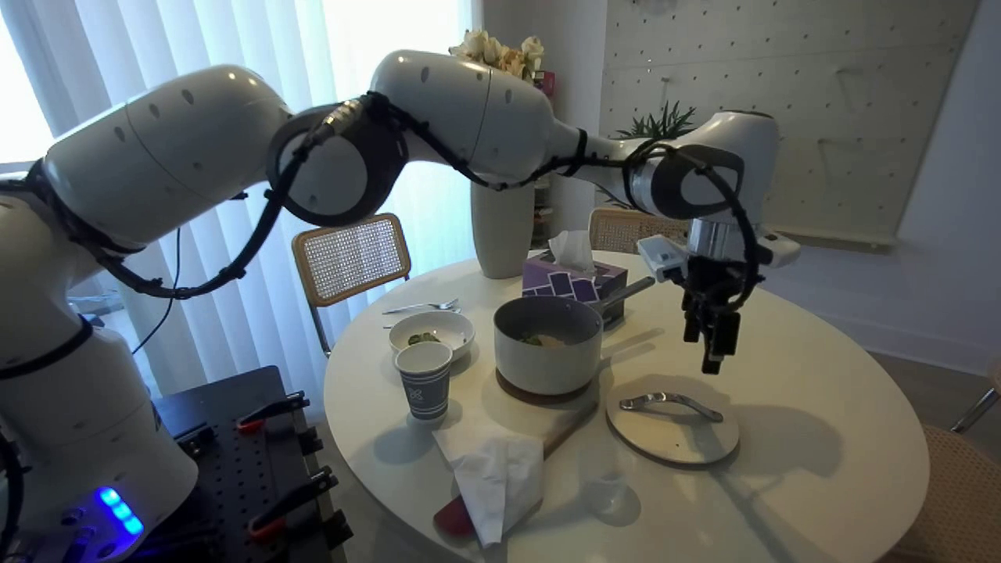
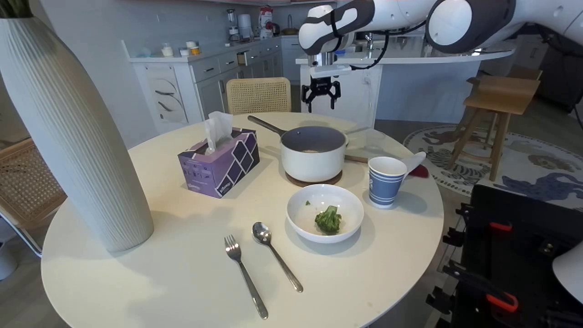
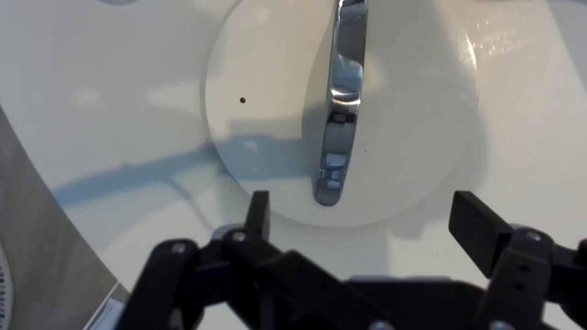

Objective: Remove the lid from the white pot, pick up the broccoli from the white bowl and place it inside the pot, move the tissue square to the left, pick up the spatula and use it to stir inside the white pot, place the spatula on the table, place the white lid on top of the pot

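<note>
My gripper (image 3: pixel 362 197) is open above the table, nothing between its fingers. Below it the white lid (image 3: pixel 412 128), silver-grey handle (image 3: pixel 341 123) up, lies flat on the table (image 1: pixel 844 438), beside the uncovered white pot (image 1: pixel 539 366). Inside the pot an exterior view shows some green and beige food (image 1: pixel 543 340). Broccoli (image 2: pixel 328 221) sits in the white bowl (image 2: pixel 298 200). The tissue square (image 1: pixel 500 477) lies across the spatula (image 1: pixel 453 518), hiding its middle; the dark red head and wooden handle stick out on either side.
A brown disc (image 2: pixel 298 181) is under the pot. A patterned cup (image 2: pixel 386 182) stands near the bowl, a purple tissue box (image 2: pixel 218 159) behind the pot. Also on the table are a tall vase (image 2: pixel 91 159), fork (image 2: pixel 246 273), spoon (image 2: pixel 278 257) and small clear dish (image 1: pixel 606 493).
</note>
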